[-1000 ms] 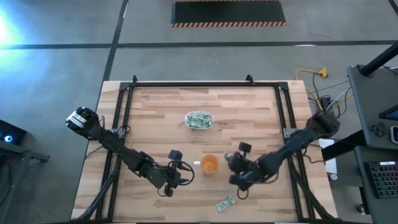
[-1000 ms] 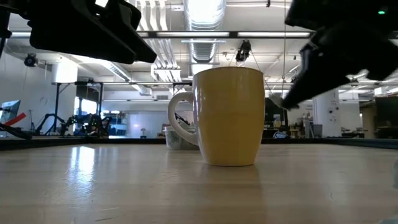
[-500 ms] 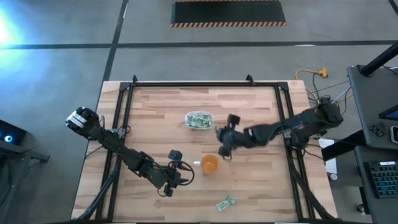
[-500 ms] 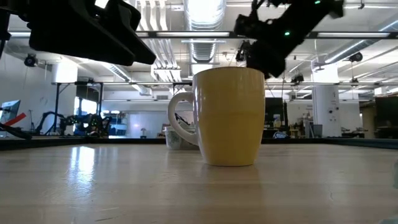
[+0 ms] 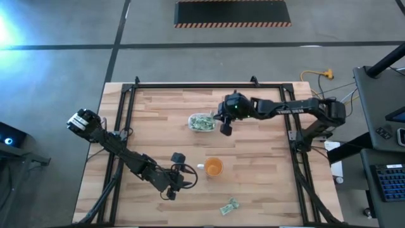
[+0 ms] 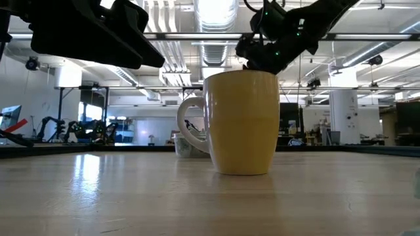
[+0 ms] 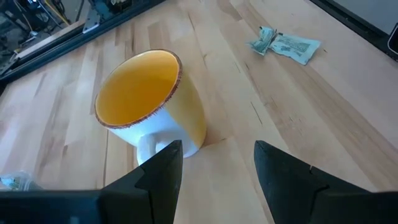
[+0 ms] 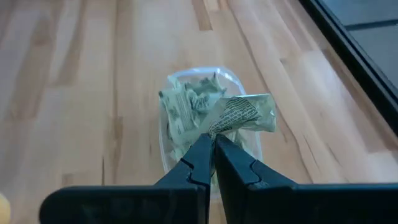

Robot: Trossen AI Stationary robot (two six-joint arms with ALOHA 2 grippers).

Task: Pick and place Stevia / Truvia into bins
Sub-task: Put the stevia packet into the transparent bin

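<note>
The clear tub [image 5: 202, 122] stands near the table's middle and holds several pale green sachets [image 8: 186, 106]. My right gripper [image 5: 223, 126] hovers just right of and over the tub [image 8: 180, 79], shut on one sachet [image 8: 244, 112]. A couple of loose sachets [image 5: 229, 206] lie flat near the table's near edge, also seen in the left wrist view as sachets [image 7: 286, 45]. My left gripper [image 7: 217, 163] is open and waits just left of the orange cup [image 5: 214, 167]. My right gripper pinches one sachet by its lower edge [image 8: 216, 129] between the two shut fingers [image 8: 200, 155]. The sachet sticks out past the fingertips, lifted clear and hanging over the tub's open top.
The orange cup [image 7: 146, 99] stands upright on the table between the tub and the loose sachets; in the low view the cup [image 6: 239, 121] hides most of the tub [image 6: 186, 145]. Black rails [image 5: 126, 114] run along the table's left, right and far sides.
My right gripper has swung from just right of the orange cup, up and toward the far edge, and now stands over the tub. The left arm has kept still.
</note>
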